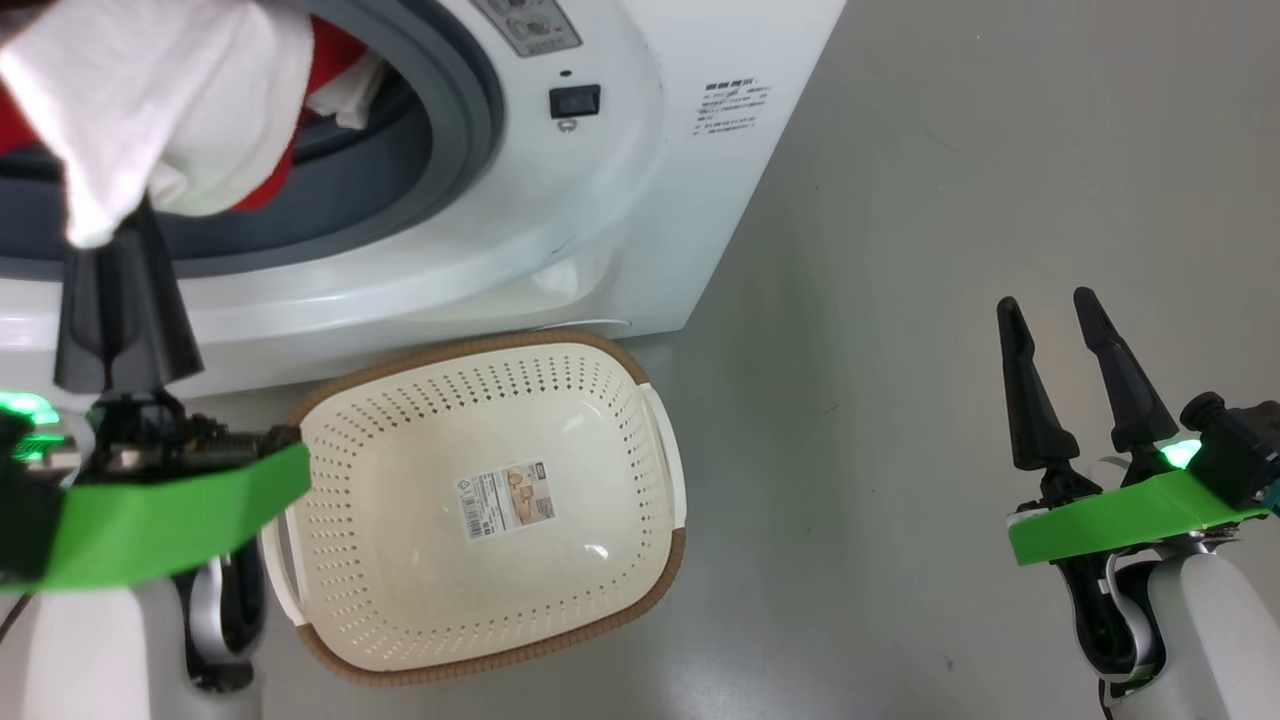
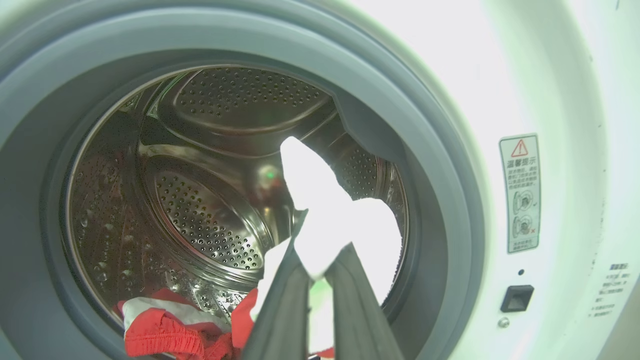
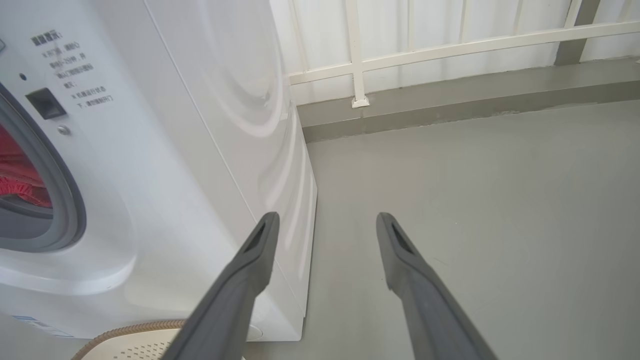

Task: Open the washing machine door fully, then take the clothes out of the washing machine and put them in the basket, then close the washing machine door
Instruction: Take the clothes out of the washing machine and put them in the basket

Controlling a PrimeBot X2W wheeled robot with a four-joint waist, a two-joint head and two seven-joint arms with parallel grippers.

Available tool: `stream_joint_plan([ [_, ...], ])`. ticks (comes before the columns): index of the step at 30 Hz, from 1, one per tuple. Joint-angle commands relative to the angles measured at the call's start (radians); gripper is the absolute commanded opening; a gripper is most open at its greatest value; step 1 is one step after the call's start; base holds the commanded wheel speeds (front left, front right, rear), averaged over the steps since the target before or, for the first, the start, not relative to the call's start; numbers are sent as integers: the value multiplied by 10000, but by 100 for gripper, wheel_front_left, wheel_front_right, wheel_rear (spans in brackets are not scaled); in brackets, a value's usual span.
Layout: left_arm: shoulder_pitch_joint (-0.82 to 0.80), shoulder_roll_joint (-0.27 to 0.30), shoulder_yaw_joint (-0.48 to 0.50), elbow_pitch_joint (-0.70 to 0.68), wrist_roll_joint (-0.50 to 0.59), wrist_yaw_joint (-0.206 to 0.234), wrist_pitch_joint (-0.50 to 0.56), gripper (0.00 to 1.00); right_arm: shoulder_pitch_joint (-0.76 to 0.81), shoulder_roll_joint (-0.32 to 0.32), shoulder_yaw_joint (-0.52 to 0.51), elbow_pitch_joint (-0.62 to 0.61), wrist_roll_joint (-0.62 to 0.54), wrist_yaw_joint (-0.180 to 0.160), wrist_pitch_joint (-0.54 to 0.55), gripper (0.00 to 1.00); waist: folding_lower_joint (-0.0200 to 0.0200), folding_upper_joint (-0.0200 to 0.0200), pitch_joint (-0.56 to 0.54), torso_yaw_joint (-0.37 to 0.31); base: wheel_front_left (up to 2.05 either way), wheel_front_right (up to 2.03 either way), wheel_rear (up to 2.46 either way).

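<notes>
The washing machine (image 1: 600, 200), white and front-loading, is seen at upper left of the head view, its grey rubber ring (image 2: 440, 165) and perforated drum (image 2: 200, 215) exposed. The clothes (image 1: 170, 110), red with white panels, are partly held up at the opening, a white fold clamped in the left gripper (image 2: 324, 260). The basket (image 1: 400, 560), cream with a brown rim, is set upright at lower centre, just before the machine.

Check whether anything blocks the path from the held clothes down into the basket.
Nothing visible blocks it. The left gripper is shut on the clothes at the mouth of the washing machine; the basket lies open and empty on the floor just below, in front of it.
</notes>
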Motion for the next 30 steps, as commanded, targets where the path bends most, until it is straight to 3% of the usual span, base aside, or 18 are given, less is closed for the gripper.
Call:
stream_joint_plan([
  [1,279,191,177,-662,-60,112,-51,0,243,-102,197,-256,-42,63,-65,100,0,-1,11,-1,0,0,0],
  [8,798,190,-372,-2859,107,595,-51,0,182,-103,249,-297,-31,63,-65,100,0,-1,157,-44,0,0,0],
  [10,1040,190,-576,-2750,71,666,-51,0,178,-103,252,-293,-34,63,-65,100,0,-1,174,-41,0,0,0],
  [21,1638,189,-785,67,-624,521,-51,0,119,-70,356,-265,-18,63,-65,100,0,-1,261,-104,0,0,0],
  [30,1340,189,-885,2952,-551,202,-51,2,38,-19,368,-272,-3,63,-65,100,0,-1,515,-145,0,0,0],
])
